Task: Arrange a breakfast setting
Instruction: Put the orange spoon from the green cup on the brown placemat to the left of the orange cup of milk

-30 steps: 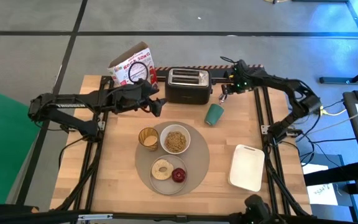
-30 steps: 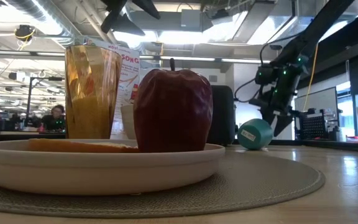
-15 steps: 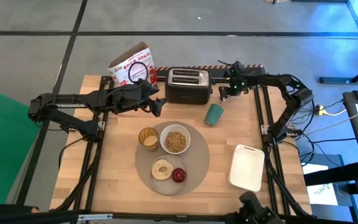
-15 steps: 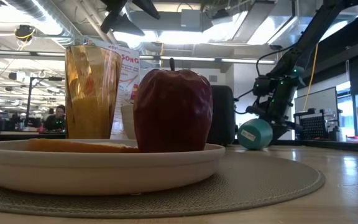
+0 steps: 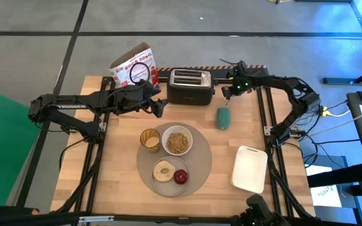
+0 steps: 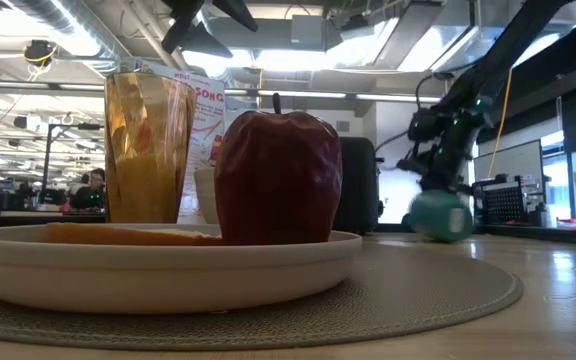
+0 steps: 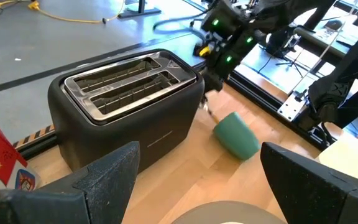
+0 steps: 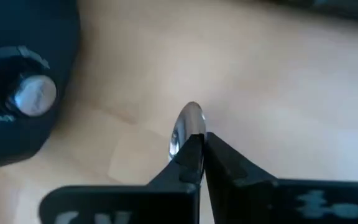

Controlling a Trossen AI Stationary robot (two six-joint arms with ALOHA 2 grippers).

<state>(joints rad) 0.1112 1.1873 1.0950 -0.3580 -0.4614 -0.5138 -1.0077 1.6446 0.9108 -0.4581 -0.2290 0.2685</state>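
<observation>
Since half a second ago the green cup [image 5: 223,117] has rolled a little toward the right side of the surface [image 5: 118,163], lying on its side just right of the black toaster [image 5: 190,86]; the right pincer [image 5: 227,94] hangs near the toaster's corner, clenched on a small silver spoon [image 8: 188,124]; the left pincer [image 5: 158,105] waits released, left of the toaster, beside the red cereal bag [image 5: 132,67]; the round placemat [image 5: 197,174] carries the amber cup [image 5: 149,139], the white bowl [image 5: 177,141] of cereal, and the small plate [image 5: 170,182] with bagel [image 5: 164,170] and red apple [image 5: 180,177]; the white tray [image 5: 250,168] lies well right of the placemat.
</observation>
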